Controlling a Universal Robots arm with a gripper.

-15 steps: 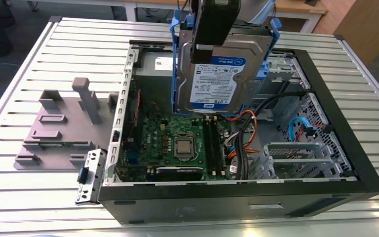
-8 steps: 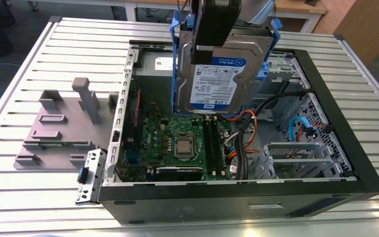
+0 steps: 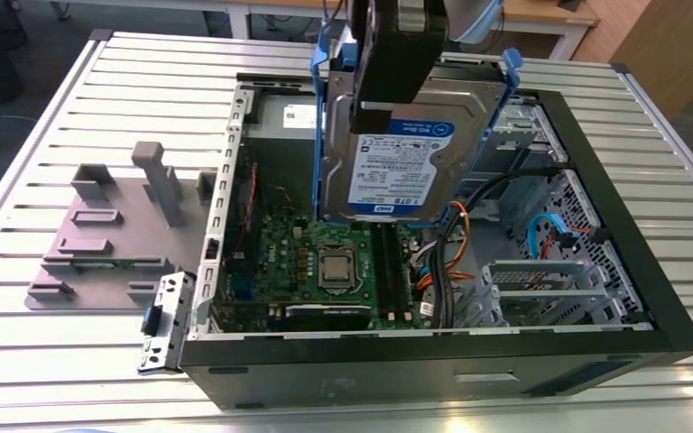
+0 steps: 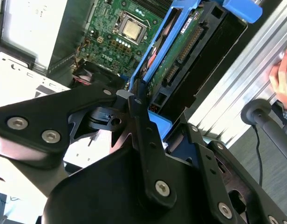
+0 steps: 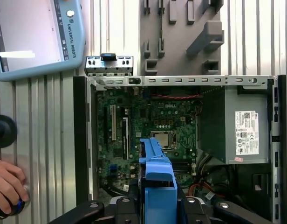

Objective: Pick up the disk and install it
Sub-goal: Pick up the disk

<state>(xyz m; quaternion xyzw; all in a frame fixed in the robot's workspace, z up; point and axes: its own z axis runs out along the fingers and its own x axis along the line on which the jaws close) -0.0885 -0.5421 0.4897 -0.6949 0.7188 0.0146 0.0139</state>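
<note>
While the fingers (image 4: 140,122) were clamped on the upper end of the disk (image 3: 413,158), the gripper (image 3: 397,81) held it upright, its label facing the exterior view, in the air over the open computer case (image 3: 443,350). Its lower edge hung above the motherboard (image 3: 335,266), touching nothing visible. The pick-up looked done. The installing was not: the disk sat in no bay, apart from the metal drive cage (image 3: 558,289) toward the exterior view's right. A person's hand (image 5: 6,182) rested beside the case.
</note>
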